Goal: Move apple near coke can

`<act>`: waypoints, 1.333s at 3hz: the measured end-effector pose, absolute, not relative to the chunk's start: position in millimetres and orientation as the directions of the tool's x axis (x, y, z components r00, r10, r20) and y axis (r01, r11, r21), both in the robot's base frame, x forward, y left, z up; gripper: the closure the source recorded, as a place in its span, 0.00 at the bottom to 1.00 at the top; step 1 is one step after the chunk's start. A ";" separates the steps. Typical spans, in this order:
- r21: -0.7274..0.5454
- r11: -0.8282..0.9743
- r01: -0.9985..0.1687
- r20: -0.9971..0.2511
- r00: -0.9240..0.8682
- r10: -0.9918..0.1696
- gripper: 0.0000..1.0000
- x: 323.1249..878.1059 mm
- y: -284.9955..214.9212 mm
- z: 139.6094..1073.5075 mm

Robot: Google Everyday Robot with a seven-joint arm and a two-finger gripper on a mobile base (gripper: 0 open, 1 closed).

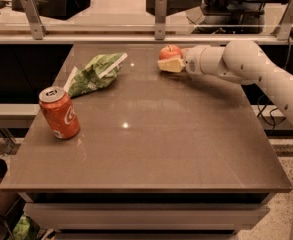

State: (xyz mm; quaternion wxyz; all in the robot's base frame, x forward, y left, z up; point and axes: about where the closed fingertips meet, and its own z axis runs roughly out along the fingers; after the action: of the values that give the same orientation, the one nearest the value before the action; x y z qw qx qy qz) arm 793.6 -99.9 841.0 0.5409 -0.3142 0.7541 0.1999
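Note:
The apple [170,51], small, round and red-orange, sits at the far edge of the brown table [151,149], right of centre. My gripper [171,63] reaches in from the right on a white arm and is at the apple, with its pale tip across the apple's front lower side. The coke can [59,112], red with white script and a silver top, stands upright near the table's left edge, far from the apple.
A green-and-white snack bag [94,72] lies at the far left of the table, between the can and the apple. A rail with metal posts [160,11] runs behind the table. My white arm [256,66] spans the far right corner.

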 end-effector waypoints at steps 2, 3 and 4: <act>-0.061 0.662 -0.747 -0.939 -0.181 -0.291 1.00 750.4 -95.5 867.2; -0.057 0.644 -0.763 -0.939 -0.178 -0.294 1.00 718.4 -90.6 868.4; -0.037 0.614 -0.789 -0.942 -0.177 -0.285 1.00 690.2 -75.2 859.6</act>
State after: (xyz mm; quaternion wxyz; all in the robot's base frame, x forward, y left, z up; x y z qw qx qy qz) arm 690.2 -75.2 859.6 0.5252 -0.3682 0.7287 0.2398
